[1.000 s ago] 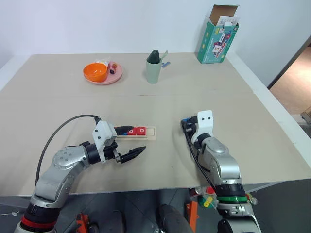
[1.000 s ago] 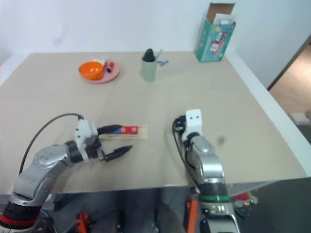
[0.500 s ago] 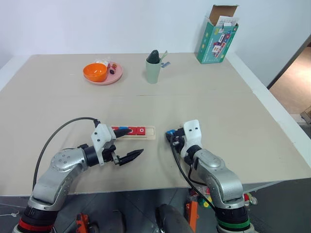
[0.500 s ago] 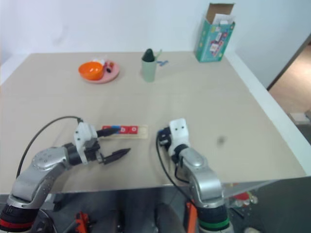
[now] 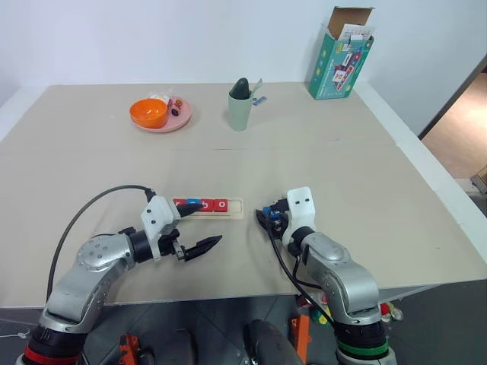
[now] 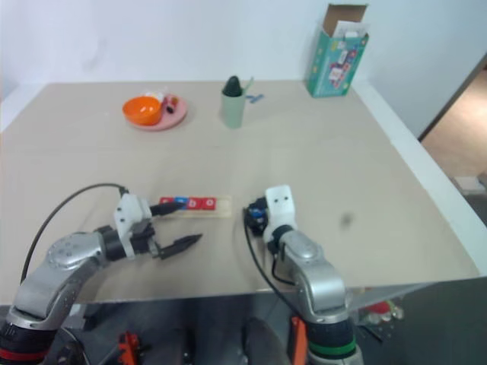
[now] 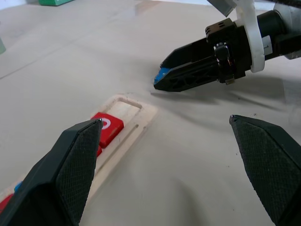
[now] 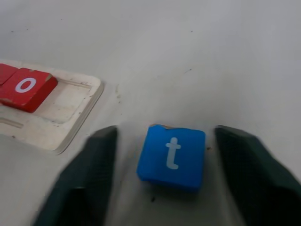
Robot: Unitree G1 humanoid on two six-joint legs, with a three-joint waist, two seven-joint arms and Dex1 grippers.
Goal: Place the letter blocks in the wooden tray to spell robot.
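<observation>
Centrally on the beige worktop lies the long pale wooden tray, with four small square letter tiles seated in its groove: red, blue, red, red, running from its left end. Its rightmost slot is bare wood. Just to the right of that end, apart from the tray, the blue square tile with a white "t" lies flat on the worktop, touching neither black finger of the right gripper; the fingers stand spread on either side of it, gripping nothing. One of those fingers stands between this tile and the bare slot.

Left of the tray's middle and nearer the robot, the left gripper hovers with its black fingers wide apart and nothing between them; one finger reaches over the tray's left part, the other lies on the near side of it. A black cable arcs from that wrist.

Well back on the worktop stand a pink plate bearing an orange bowl and some small items too small to tell, a pale green cup with a dark object poking out, and at the far right an open teal cardboard box.
</observation>
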